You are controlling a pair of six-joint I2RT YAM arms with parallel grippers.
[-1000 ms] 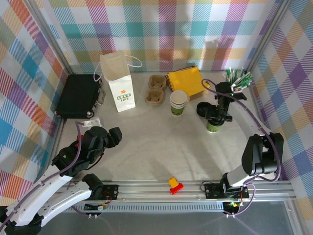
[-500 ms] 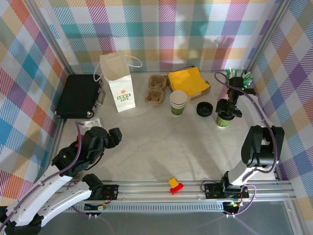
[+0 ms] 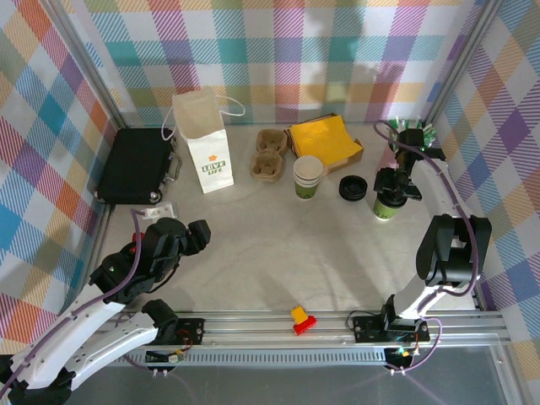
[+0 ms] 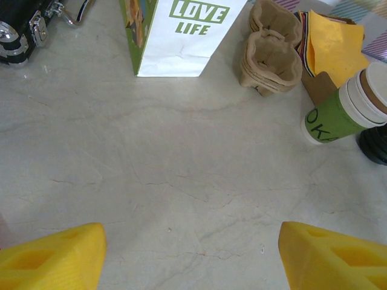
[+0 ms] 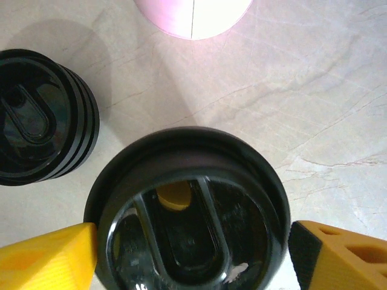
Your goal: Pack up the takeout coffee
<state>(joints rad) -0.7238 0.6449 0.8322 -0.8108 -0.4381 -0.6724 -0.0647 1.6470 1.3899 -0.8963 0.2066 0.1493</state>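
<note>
The takeout coffee (image 3: 385, 207), a green cup with a black lid (image 5: 187, 211), stands on the table at the right. My right gripper (image 3: 394, 187) hovers directly over it. Its yellow fingers (image 5: 48, 257) straddle the lid; the left one is against the rim and the right one stands a sliver off it, so the right gripper (image 5: 193, 257) is open. My left gripper (image 3: 196, 234) is held raised at the near left. In the left wrist view it (image 4: 192, 254) is open over bare table.
A white paper bag (image 3: 202, 139) stands upright at the back, with brown cup carriers (image 3: 268, 156) and yellow napkins (image 3: 325, 139) beside it. Stacked lidless cups (image 3: 308, 177) and a stack of black lids (image 3: 352, 187) sit left of the coffee. A pink cup (image 5: 193, 15) stands just behind it.
The right gripper carried the coffee a short way right and back, away from the lid stack, and set it down. Its jaws have since widened off the lid. The left arm stayed still.
</note>
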